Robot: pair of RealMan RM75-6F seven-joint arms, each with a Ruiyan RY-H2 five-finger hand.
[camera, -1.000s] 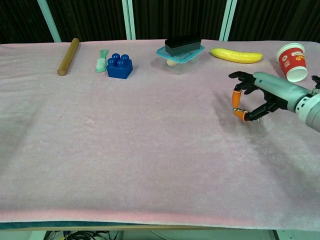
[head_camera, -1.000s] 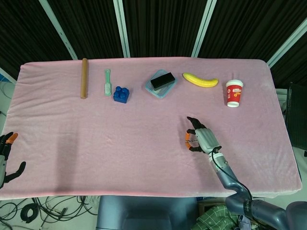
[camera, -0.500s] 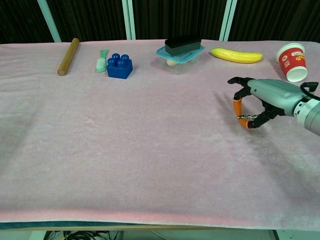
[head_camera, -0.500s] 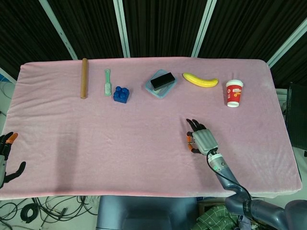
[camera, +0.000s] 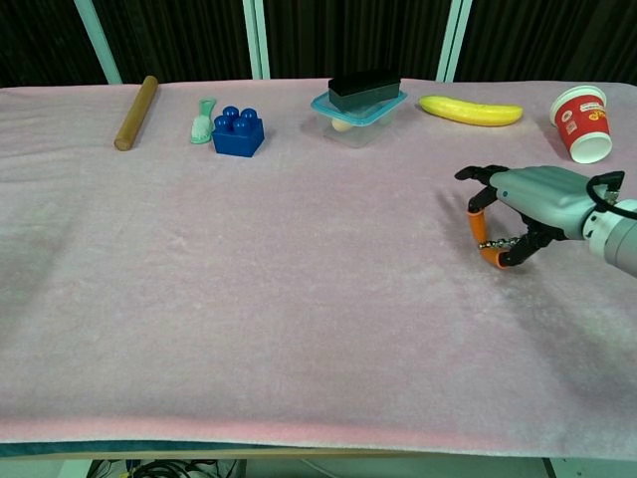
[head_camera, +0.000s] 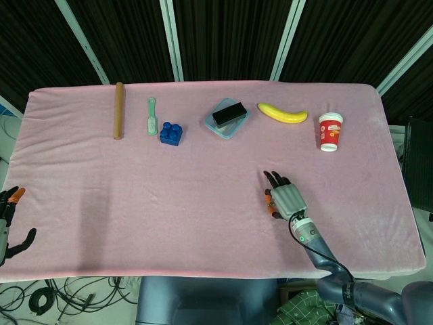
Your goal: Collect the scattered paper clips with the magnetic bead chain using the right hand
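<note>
A: Task item first. A short silvery beaded chain (camera: pixel 496 242) sits pinched between the orange-tipped fingers (camera: pixel 479 223) of the right robot hand (camera: pixel 525 204), right of centre in the chest view. Too small to tell whether any clips hang on it.

B: Scattered clips on the cloth?

A: Can't make any out in either view. The right robot hand (head_camera: pixel 283 196) hangs low over the pink cloth-covered table (head_camera: pixel 203 203), palm down, lower right of centre in the head view; whether it touches the cloth I can't tell.

B: Left side?

A: Left robot hand (head_camera: pixel 9 223) at the lower left edge of the head view, over the table's edge, fingers apart, holding nothing.

B: Back row?

A: Along the top of the frame, left to right: brown wooden rolling pin (head_camera: pixel 119 110), pale green brush (head_camera: pixel 152 116), blue toy building block (head_camera: pixel 171 133) just beside the brush, clear plastic box with a blue rim (head_camera: pixel 226 120) carrying a black block (head_camera: pixel 229 113) on top, yellow banana (head_camera: pixel 282 113), red-and-white paper cup (head_camera: pixel 330 131) lying on its side. All well apart from the right robot hand.
</note>
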